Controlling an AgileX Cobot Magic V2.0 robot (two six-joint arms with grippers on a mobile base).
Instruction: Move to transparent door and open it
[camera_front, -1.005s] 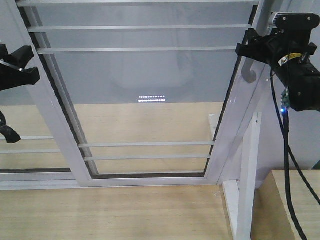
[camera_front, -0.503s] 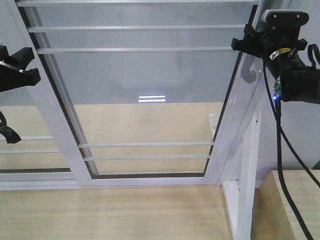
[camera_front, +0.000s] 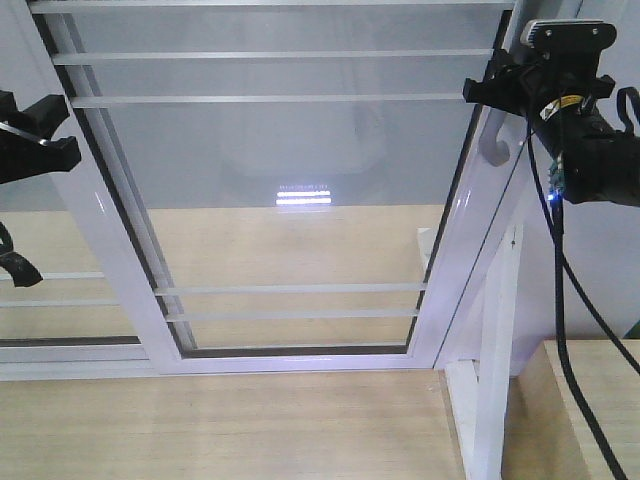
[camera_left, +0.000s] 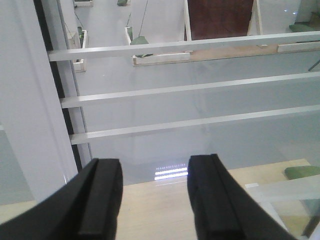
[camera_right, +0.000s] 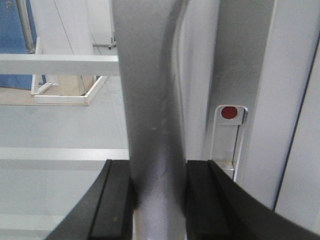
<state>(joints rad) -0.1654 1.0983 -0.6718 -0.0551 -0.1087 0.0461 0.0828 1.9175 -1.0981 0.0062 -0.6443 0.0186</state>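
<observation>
The right gripper's two black fingers (camera_right: 116, 200) press against either side of the curved grey handle (camera_right: 150, 100), which fills the gap between them at the bottom centre of the wrist view. The right gripper (camera_right: 157, 200) is therefore clenched on the handle. To the right of the handle, a small plate with a red dot (camera_right: 229, 112) sits on the white frame.

In the front view the same grip sits at the upper right, on the right edge of the transparent door (camera_front: 290, 170). This tall glass panel with thin white bars fills the middle of the frame. A slanted white post (camera_front: 495, 330) stands below and to the right of it.

At the far left, the left gripper (camera_left: 155, 200) is released and holds nothing, facing the glass.

The handle looks smooth and curved, so the fingers could slide along it if the pull is not in line with the track. An angled pull could also make the panel bind. The black cable (camera_front: 560, 300) hanging by the post might snag, and the sliding door may meet the left gripper.
</observation>
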